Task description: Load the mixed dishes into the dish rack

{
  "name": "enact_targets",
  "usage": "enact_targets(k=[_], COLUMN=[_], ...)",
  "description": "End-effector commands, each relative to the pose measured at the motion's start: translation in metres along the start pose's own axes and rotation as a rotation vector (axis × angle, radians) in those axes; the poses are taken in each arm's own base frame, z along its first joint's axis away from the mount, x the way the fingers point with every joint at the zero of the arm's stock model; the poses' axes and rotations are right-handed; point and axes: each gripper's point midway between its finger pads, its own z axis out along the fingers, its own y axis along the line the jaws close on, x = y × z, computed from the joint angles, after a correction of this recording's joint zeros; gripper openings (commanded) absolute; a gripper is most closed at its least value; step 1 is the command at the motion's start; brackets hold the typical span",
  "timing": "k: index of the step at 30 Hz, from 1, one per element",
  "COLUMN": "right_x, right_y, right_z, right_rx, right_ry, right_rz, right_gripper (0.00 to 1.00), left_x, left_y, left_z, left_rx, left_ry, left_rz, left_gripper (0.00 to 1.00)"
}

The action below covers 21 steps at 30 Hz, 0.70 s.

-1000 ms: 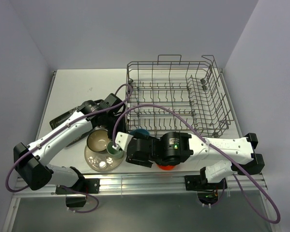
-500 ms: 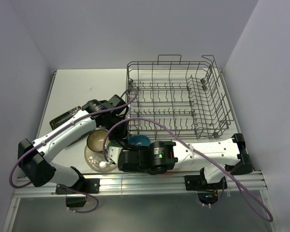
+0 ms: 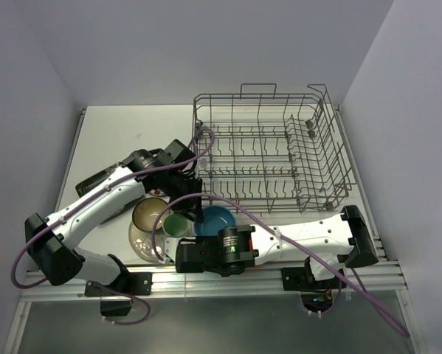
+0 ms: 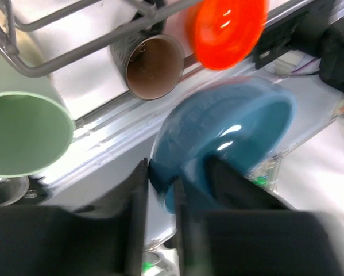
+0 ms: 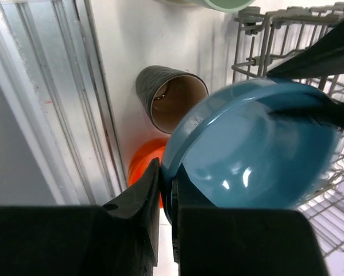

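Observation:
The blue-inside bowl (image 3: 218, 220) hangs tilted in front of the dish rack (image 3: 272, 147), between both grippers. My right gripper (image 5: 165, 172) is shut on its near rim, and the bowl (image 5: 258, 155) fills that view. My left gripper (image 4: 160, 172) is open, its jaws loosely astride the opposite rim of the bowl (image 4: 235, 138); that view is blurred. In the top view the left gripper (image 3: 196, 210) sits at the bowl's left edge, and the right gripper (image 3: 206, 237) reaches from below. The rack holds no dishes.
A pale green cup (image 3: 176, 223), a tan bowl (image 3: 148, 214) and a cream plate (image 3: 139, 240) crowd the table left of the bowl. A brown mug (image 5: 174, 103) stands upright near an orange bowl (image 5: 140, 167). Black plates (image 3: 97, 181) lie further left.
My right arm has swung left and its jaws have closed on the blue bowl's rim. The left jaws have parted from shut. The orange bowl is now hidden under the right arm.

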Motion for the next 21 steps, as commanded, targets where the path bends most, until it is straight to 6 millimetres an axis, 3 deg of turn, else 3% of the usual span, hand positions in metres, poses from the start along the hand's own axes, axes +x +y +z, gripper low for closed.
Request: enact_targets(k=[1, 2, 5, 8, 12, 13, 16, 17, 19, 20, 21], right_x=[-0.017, -0.018, -0.022, -0.022, -0.026, -0.025, -0.032, -0.032, -0.033, -0.035, -0.035], right_y=[-0.034, -0.038, -0.042, -0.046, -0.058, -0.063, -0.078, -0.101, -0.126, -0.152, -0.164], right_z=[-0.018, -0.025, -0.037, -0.043, -0.051, -0.051, -0.057, -0.056, -0.064, -0.067, -0.071], right_rx=[0.161, 0.165, 0.150, 0.132, 0.113, 0.103, 0.053, 0.061, 0.041, 0.011, -0.009], right_ry=[-0.116, -0.144, -0.203, -0.229, -0.273, -0.275, -0.332, -0.356, -0.430, -0.498, -0.539], right_rz=[0.146, 0.164, 0.199, 0.220, 0.263, 0.285, 0.351, 0.427, 0.521, 0.603, 0.656], right_gripper=[0.00, 0.00, 0.00, 0.00, 0.00, 0.00, 0.00, 0.00, 0.00, 0.00, 0.00], left_x=[-0.017, -0.024, -0.047, -0.083, -0.126, -0.131, -0.135, -0.128, -0.127, -0.119, -0.117], left_y=[-0.033, -0.036, -0.036, -0.029, -0.007, -0.001, 0.007, 0.012, 0.010, 0.012, 0.011], left_z=[-0.025, -0.029, -0.046, -0.078, -0.145, -0.169, -0.210, -0.227, -0.246, -0.250, -0.252], left_rx=[0.126, 0.131, 0.128, 0.113, 0.065, 0.051, 0.051, 0.059, 0.104, 0.121, 0.140], left_ry=[-0.082, -0.111, -0.225, -0.401, -0.720, -0.826, -1.019, -1.095, -1.182, -1.208, -1.221], left_rz=[-0.087, -0.088, -0.121, -0.187, -0.313, -0.364, -0.425, -0.449, -0.447, -0.437, -0.428], left_gripper=[0.30, 0.48, 0.79, 0.98, 0.99, 0.99, 0.99, 0.99, 0.99, 0.99, 0.99])
